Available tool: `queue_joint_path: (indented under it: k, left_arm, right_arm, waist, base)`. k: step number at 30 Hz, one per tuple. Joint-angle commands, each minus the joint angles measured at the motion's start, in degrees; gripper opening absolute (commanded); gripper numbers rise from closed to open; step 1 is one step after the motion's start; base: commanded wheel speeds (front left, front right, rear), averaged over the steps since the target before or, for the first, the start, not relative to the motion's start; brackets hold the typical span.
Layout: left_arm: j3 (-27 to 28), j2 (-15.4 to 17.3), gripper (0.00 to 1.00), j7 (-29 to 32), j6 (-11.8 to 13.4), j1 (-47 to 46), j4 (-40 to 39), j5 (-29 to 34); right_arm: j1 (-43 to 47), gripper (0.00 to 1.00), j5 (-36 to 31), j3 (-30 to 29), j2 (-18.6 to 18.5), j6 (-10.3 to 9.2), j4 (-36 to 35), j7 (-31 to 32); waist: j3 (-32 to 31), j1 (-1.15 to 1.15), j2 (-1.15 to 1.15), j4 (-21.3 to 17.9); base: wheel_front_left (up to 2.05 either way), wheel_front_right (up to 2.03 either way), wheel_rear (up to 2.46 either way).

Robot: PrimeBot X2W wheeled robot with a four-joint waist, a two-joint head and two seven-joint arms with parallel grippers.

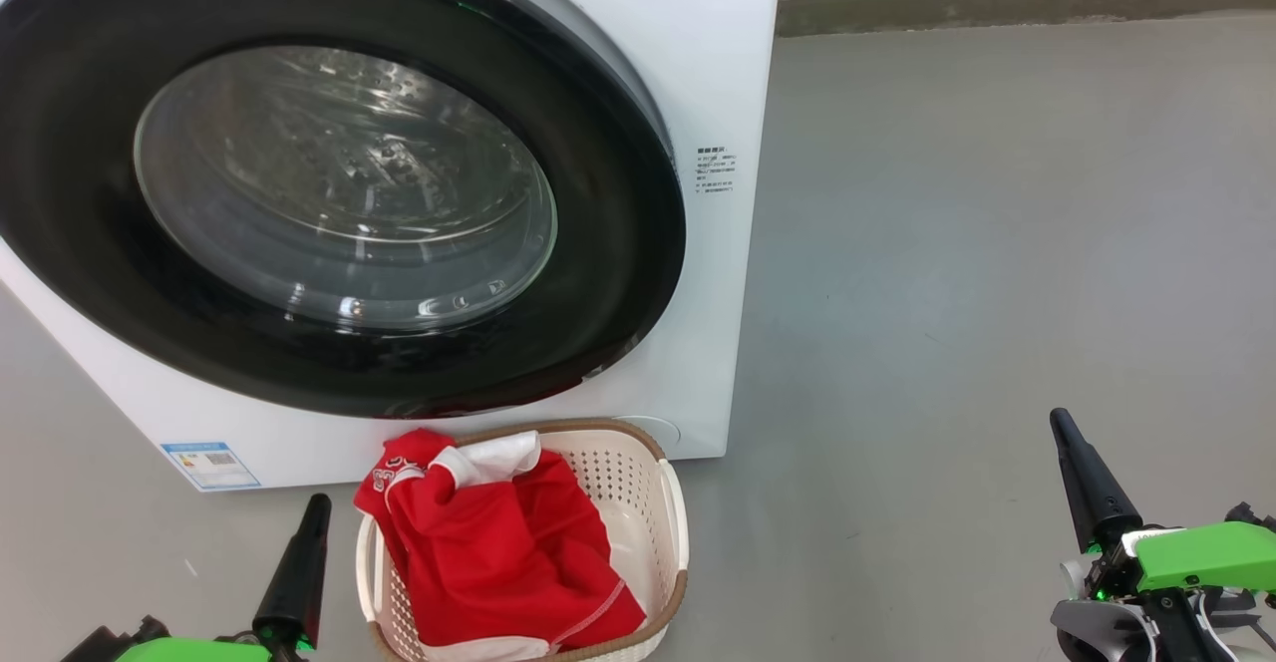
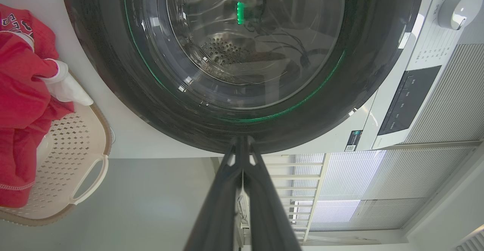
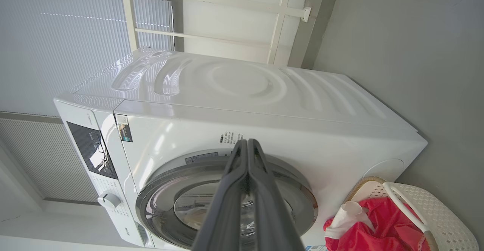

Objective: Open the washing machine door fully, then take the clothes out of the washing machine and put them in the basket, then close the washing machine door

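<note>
Your left gripper [image 1: 319, 502] sits low at the lower left of the head view. Its two dark fingers are pressed together into one spike that tilts slightly right and points up toward the washing machine [image 1: 718, 64]; it grips nothing. Its green wrist housing shows at the bottom edge. In the left wrist view, those closed fingers aim at the lower edge of the washing machine door [image 1: 618, 243], apart from it.

Your right gripper [image 1: 1063, 423] is at the lower right, well apart from the machine. Its fingers are likewise pressed together and leaning left, and it carries nothing. In the right wrist view they point at the door's rim from a distance.

The door lies flat against the machine's front, its wide black rim ringing the clear glass bowl, and the steel drum shows through the glass. The clothes [image 1: 498, 552] lie in the basket [image 1: 670, 502], a red heap with a white panel on top, one red fold draping over the rim on the machine's side. The basket stands on the grey floor [image 1: 977, 243] just before the machine's lower front, between your two grippers and much nearer the left one.

A blue label [image 1: 210, 465] marks the machine's lower corner above the left gripper. The left wrist view shows a round knob [image 2: 455, 7] and a dark control panel [image 2: 408, 99] beside the door.
</note>
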Motion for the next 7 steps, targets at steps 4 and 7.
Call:
queue_joint_path:
  k: [4, 7]
  left_arm:
    - [2.05, 0.62, 0.00, 0.33, 0.02, -2.35, -1.61, -0.40]
    - [2.05, 0.62, 0.00, 0.33, 0.02, -2.35, -1.61, -0.40]
  right_arm:
    - [-2.44, 0.00, 0.25, 0.86, -0.33, 0.03, -1.67, 0.38]
    - [-2.44, 0.00, 0.25, 0.85, -0.32, 0.03, -1.67, 0.38]
  waist:
    - [0.00, 0.00, 0.00, 0.00]
    - [0.00, 0.00, 0.00, 0.00]
  base:
    - [0.00, 0.00, 0.00]
    - [0.00, 0.00, 0.00]
